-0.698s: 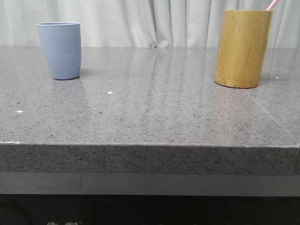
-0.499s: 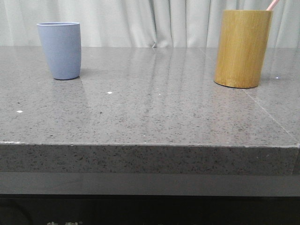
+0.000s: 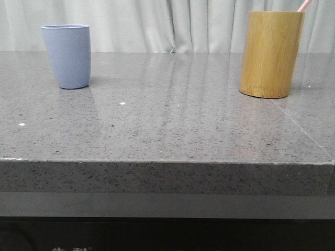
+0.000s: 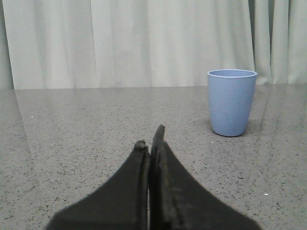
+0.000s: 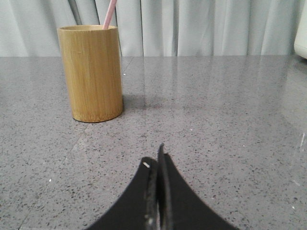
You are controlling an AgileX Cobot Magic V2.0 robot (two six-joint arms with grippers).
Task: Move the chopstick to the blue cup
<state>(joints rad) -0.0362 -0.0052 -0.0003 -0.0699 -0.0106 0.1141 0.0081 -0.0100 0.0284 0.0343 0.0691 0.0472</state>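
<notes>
The blue cup (image 3: pixel 66 56) stands upright at the far left of the grey stone table; it also shows in the left wrist view (image 4: pixel 231 102). A pale pink chopstick (image 3: pixel 304 5) pokes out of the bamboo holder (image 3: pixel 270 54) at the far right; the right wrist view shows the chopstick (image 5: pixel 110 14) and holder (image 5: pixel 91 73) too. My left gripper (image 4: pixel 149 140) is shut and empty, low over the table, short of the cup. My right gripper (image 5: pixel 154 160) is shut and empty, short of the holder. Neither gripper shows in the front view.
The grey speckled table (image 3: pixel 172 120) ends in a front edge near the camera. Pale curtains hang behind it. A white object (image 5: pixel 301 33) stands at the edge of the right wrist view.
</notes>
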